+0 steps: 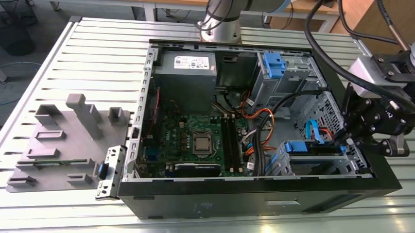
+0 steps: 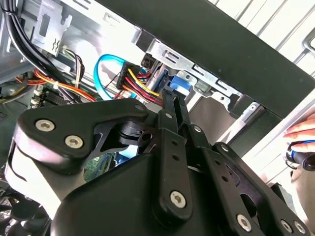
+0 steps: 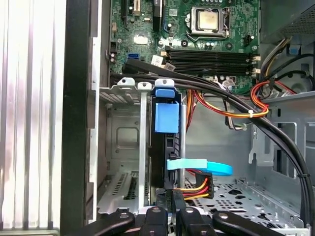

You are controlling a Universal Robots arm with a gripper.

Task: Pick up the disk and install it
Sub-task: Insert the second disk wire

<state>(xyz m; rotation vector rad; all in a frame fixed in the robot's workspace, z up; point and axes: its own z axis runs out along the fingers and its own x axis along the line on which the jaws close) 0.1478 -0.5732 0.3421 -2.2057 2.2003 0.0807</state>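
The hand point(image 3: 170, 211) appears closed on the rear edge of the disk point(image 3: 165, 142), which stands on edge inside the drive cage point(image 3: 123, 130) of the computer case point(image 1: 259, 206). That grip probably holds its blue rails in line with the cage guides, clear of nearby cables point(image 3: 231, 110)

text: none legible | power-supply sticker point(image 1: 193, 62): print unreadable

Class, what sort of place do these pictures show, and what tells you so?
Probably a robotics lab workbench for computer assembly: an open computer case lies on a slatted table, a grey fixture tray sits beside it, and a gripper reaches inside.
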